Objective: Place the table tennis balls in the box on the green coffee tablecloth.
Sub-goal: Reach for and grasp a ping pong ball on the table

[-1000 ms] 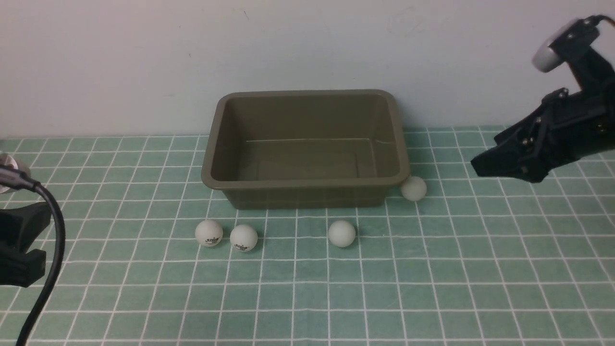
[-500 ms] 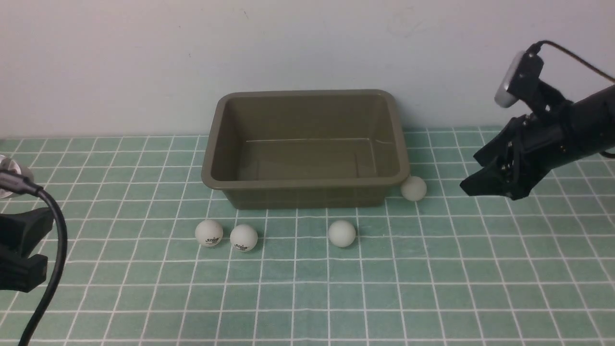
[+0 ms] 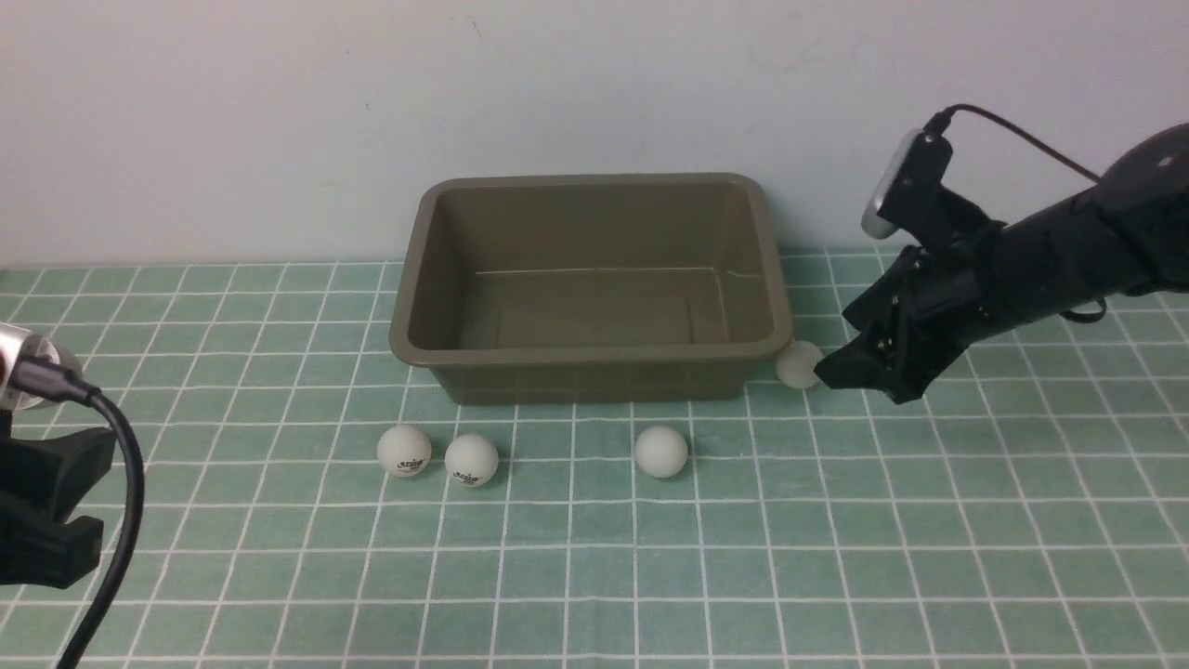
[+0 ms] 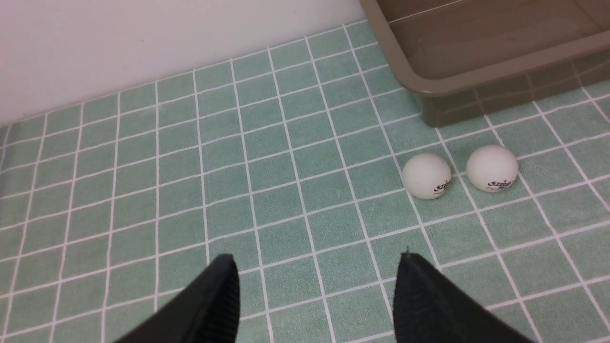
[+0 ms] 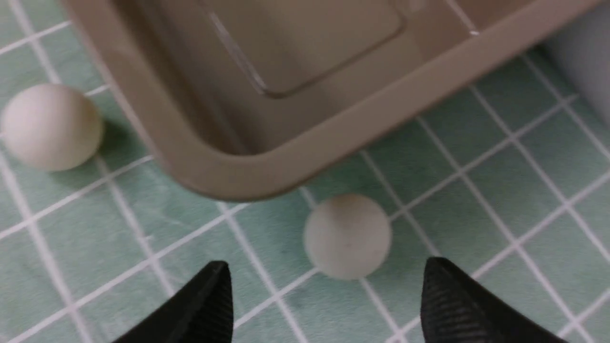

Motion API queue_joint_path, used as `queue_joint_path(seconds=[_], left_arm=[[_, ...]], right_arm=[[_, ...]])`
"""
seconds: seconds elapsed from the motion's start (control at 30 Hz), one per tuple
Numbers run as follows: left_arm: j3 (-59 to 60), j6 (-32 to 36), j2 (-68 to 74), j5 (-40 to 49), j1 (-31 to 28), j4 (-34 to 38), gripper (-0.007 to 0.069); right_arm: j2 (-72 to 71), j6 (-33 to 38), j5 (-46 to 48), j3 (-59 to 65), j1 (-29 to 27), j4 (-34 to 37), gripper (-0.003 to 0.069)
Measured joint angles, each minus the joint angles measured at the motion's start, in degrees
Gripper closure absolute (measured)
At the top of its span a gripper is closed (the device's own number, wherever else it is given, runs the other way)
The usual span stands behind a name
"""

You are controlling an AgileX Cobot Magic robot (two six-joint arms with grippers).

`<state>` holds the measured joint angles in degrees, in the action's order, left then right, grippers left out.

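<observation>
Box (image 3: 585, 354): olive-brown tub, upright on green coffee tablecloth (image 3: 836, 520), close to back wall (image 3: 279, 121).

Table tennis balls, four, all on cloth outside box:
- corner ball (image 3: 797, 363), just beside box's right near corner;
- plain ball (image 3: 661, 452), in front of box's near wall, toward right;
- first logo ball (image 3: 404, 451) and second logo ball (image 3: 471, 459), side by side before box's left near corner.

Right end effector (image 3: 829, 374): spread wide, gripping nothing, low just right of corner ball; contact unclear.

Left end effector (image 4: 317, 259): spread apart, holding nothing, well left of box.
</observation>
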<state>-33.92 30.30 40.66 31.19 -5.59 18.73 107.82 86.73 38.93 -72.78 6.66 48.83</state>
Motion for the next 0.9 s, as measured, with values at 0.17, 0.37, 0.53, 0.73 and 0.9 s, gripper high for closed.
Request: queue_joint_path(seconds=[0.17,0.37,0.53,0.73,0.9], left_arm=[[0.0,0.0,0.0,0.0,0.0,-0.1,0.0230],[0.0,0.0,0.0,0.0,0.0,-0.1,0.0230],[0.0,0.0,0.0,0.0,0.0,-0.1,0.0230],[0.0,0.0,0.0,-0.1,0.0,-0.1,0.0230],[0.0,0.1,0.0,-0.1,0.0,-0.1,0.0230]], right_arm=[[0.1,-0.2,-1.9,0.0,0.2,0.1,0.0177],[2.8,0.0,-4.1,0.0,0.4,0.7,0.0177],[6.1,1.4,-5.0,0.0,0.5,2.0,0.0177],[8.0,4.7,-6.0,0.0,1.2,4.0,0.0177],[8.5,6.9,-7.8,0.0,1.5,6.6,0.0177]])
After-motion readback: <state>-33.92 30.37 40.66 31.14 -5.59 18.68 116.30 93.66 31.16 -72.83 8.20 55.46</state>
